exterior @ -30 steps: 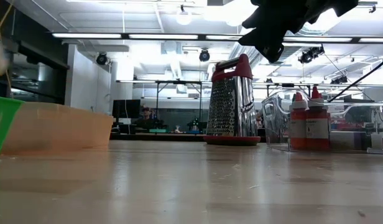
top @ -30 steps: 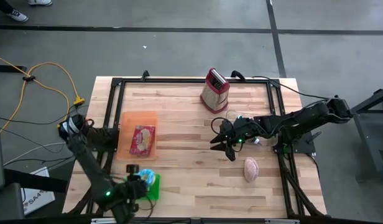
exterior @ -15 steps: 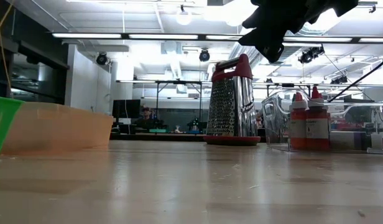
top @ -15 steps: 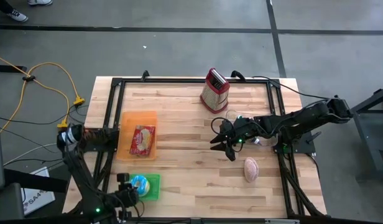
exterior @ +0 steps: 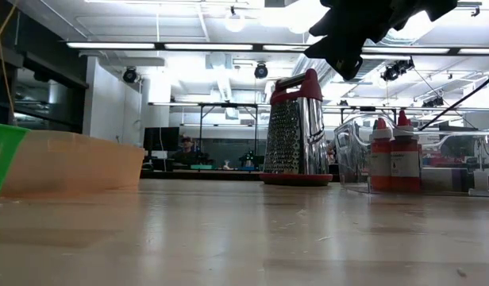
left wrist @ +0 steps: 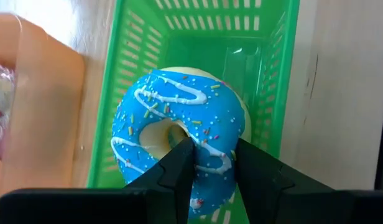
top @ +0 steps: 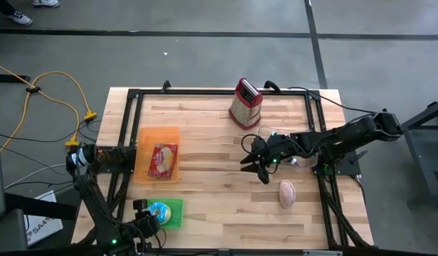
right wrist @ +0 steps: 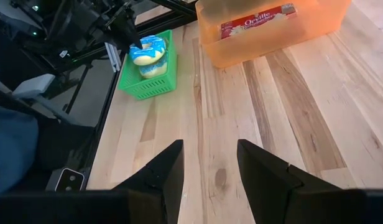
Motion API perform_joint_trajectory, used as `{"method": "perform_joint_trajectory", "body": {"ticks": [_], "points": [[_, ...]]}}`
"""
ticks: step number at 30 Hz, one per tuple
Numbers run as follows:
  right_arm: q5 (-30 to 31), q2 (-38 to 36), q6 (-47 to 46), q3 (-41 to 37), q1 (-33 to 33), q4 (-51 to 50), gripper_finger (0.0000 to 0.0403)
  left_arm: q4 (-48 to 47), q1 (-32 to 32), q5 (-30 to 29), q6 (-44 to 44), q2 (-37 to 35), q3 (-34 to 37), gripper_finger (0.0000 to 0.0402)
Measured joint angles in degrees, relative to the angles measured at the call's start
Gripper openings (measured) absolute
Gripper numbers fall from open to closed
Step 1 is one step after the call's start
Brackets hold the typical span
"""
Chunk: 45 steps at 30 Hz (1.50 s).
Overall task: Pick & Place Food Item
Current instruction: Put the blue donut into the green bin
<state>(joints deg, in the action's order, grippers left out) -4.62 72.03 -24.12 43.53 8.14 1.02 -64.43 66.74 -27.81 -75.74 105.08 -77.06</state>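
Note:
A blue-iced donut (left wrist: 179,118) with white drizzle and sprinkles sits partly down in the green basket (left wrist: 266,37) at the table's near left. My left gripper (left wrist: 213,149) is shut on it; the pair also shows in the right wrist view as the donut (right wrist: 148,50) and the basket (right wrist: 132,84). My right gripper (top: 256,169) hangs open above the table's middle right, nothing between its fingers (right wrist: 170,165). A pink food item (top: 286,193) lies on the bare wood near the right gripper. My left gripper pinches the donut's ring on the side nearest the wrist (left wrist: 210,158). One finger (left wrist: 179,155) is in the hole and the other (left wrist: 253,165) is on the outer rim. The fingers slant down from the table's near left. The donut is tilted, its lower part inside the basket.
An orange bin (top: 144,139) holding a popcorn packet (top: 163,159) stands just beyond the basket. A steel grater with a red top (top: 245,103) stands at the far middle. A clear container with red bottles (exterior: 391,159) shows at the right in the low view.
My left gripper has gone down and toward the table's near left corner with the donut, rolling a little. The donut has come from above the green basket down into it. My right gripper has kept still.

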Motion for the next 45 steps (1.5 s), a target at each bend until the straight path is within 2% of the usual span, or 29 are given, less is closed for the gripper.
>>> {"method": "perform_joint_trajectory", "body": {"ticks": [7, 18, 45], "points": [[0.0, 0.0, 0.0, 0.0, 0.0, 0.02, 0.0139, 0.21, -0.2, 1.0, -0.63, 0.02, 0.0, 0.0105], [0.0, 0.0, 0.0, 0.0, -0.01, 0.02, 0.0139, 0.21, -0.2, 1.07, -0.61, 0.02, 0.0, 0.014], [0.0, 0.0, 0.0, 0.0, 0.0, 0.0, 0.0138, 0.18, -0.18, 1.11, 2.65, -0.37, -0.02, 0.0141]]}}
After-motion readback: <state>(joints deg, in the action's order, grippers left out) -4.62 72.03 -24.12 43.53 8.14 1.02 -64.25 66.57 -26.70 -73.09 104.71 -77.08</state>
